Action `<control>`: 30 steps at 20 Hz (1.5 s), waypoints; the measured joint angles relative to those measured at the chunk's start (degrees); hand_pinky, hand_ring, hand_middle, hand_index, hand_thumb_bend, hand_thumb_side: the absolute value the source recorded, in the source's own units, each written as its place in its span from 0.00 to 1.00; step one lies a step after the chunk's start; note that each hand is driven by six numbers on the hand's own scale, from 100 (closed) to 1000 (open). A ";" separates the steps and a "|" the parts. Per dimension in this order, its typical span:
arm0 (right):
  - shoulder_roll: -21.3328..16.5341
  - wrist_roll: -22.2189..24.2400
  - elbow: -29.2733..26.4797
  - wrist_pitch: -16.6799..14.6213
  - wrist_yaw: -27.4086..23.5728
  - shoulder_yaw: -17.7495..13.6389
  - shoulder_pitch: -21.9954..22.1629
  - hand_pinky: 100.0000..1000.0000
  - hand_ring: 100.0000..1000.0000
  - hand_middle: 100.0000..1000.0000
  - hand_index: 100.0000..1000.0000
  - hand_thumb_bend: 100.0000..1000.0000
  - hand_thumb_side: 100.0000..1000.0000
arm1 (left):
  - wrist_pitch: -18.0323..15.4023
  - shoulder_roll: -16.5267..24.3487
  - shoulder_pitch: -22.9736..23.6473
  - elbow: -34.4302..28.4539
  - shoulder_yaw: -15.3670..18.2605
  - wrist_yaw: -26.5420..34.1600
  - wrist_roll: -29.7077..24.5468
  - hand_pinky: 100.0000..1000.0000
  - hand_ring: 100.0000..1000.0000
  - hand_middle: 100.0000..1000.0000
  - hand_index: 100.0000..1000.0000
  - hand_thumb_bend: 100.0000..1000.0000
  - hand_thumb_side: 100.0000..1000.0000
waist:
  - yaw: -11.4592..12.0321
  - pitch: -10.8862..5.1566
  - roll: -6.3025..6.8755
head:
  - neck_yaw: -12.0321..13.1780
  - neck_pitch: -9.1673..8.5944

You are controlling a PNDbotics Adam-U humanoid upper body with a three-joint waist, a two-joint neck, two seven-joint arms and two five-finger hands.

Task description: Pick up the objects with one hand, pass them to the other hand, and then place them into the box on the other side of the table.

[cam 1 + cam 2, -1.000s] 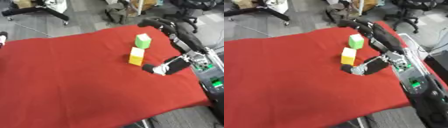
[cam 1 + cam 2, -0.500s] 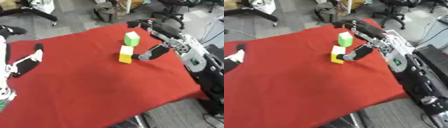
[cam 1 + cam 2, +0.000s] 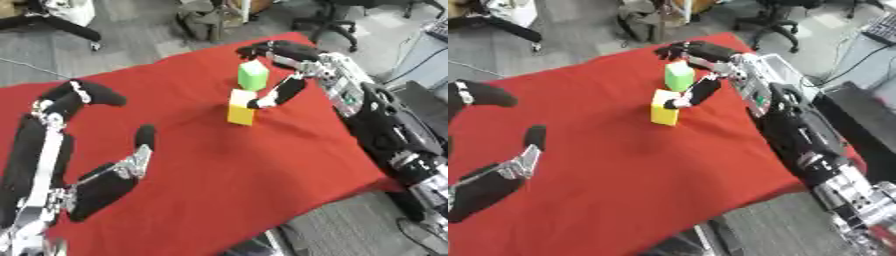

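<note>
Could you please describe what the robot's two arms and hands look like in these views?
Both arms are mostly black with silver metal joints. The left hand has black padded fingers on a silver linkage, and its forearm is a long black shell. The right hand is black too; its forearm carries a silver-grey housing with small green marks, ending in bulky black segments.

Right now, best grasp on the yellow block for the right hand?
Probably pinch the yellow block across its upper side faces, coming from the robot's right. It is a small cube on the red cloth, with the right hand already spread beside its top. The green block sits close behind, so avoid approaching from the far side.
</note>
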 measured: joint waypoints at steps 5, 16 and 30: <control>0.85 -1.03 7.74 -2.54 4.55 -0.10 -1.40 0.94 0.82 0.81 0.99 0.46 0.48 | -4.74 -0.22 0.72 -0.10 2.34 4.72 -4.74 0.90 0.73 0.55 0.59 0.19 0.09 | 0.57 0.07 -0.02 | -0.91 0.00; 2.55 -8.91 21.26 -8.36 13.73 -0.75 -4.31 0.93 0.81 0.79 0.98 0.45 0.48 | -14.54 0.07 2.30 -0.10 8.18 14.45 -14.53 0.91 0.73 0.55 0.58 0.17 0.11 | 2.15 1.00 0.16 | -2.61 -0.62; 3.25 -21.99 20.21 -8.06 13.77 -1.37 -5.04 0.82 0.66 0.45 0.64 0.30 0.38 | -25.17 1.92 5.54 -0.10 14.32 19.60 -27.41 0.91 0.73 0.55 0.58 0.18 0.13 | 2.73 1.64 0.10 | -3.83 -1.01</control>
